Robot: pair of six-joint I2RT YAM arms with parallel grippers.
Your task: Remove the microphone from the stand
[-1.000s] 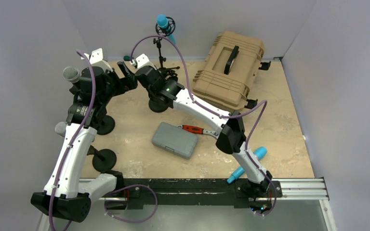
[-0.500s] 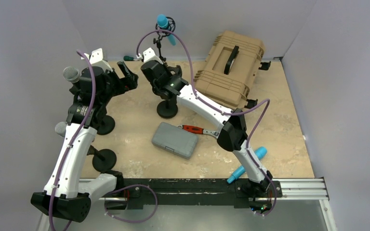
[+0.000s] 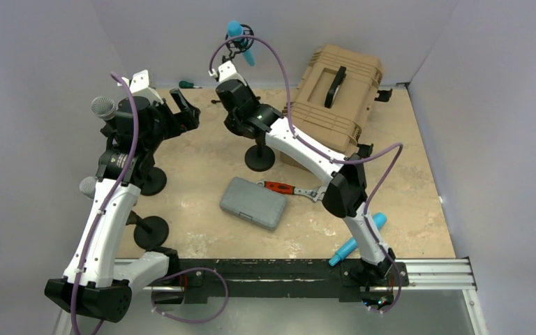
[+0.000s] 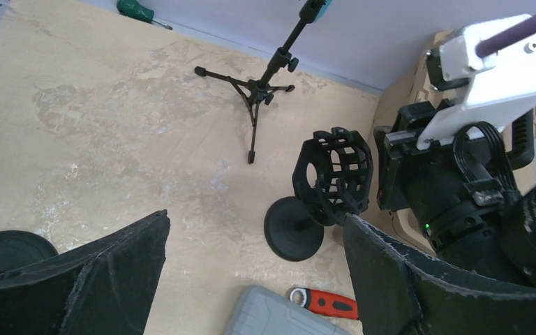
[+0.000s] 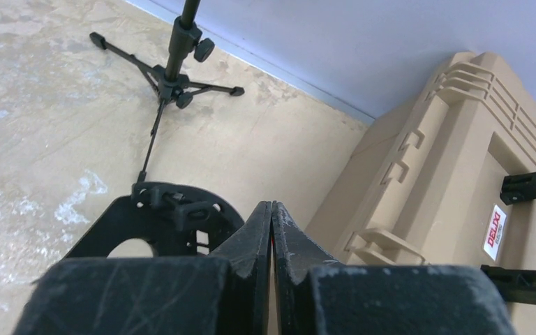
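A blue microphone point(image 3: 236, 31) sits in a tripod stand point(image 4: 255, 91) by the back wall. Two grey microphones point(image 3: 102, 108) point(image 3: 87, 186) stand at the left, partly behind my left arm. A black shock-mount stand point(image 4: 333, 171) on a round base point(image 3: 259, 157) holds nothing. My right gripper point(image 5: 271, 206) is shut with nothing between its pads; the mount's ring point(image 5: 157, 216) lies against its left finger. My left gripper point(image 4: 255, 220) hangs open above bare table, left of that stand.
A tan hard case point(image 3: 331, 98) fills the back right. A grey plastic case point(image 3: 253, 202) and a red-handled tool point(image 3: 279, 187) lie mid-table. Another blue microphone point(image 3: 357, 239) lies by the right arm's base. A green screwdriver point(image 3: 187, 84) lies at the back.
My right arm has swung right and toward the back wall, and the black shock-mount stand has slid right with it. The left arm has not moved.
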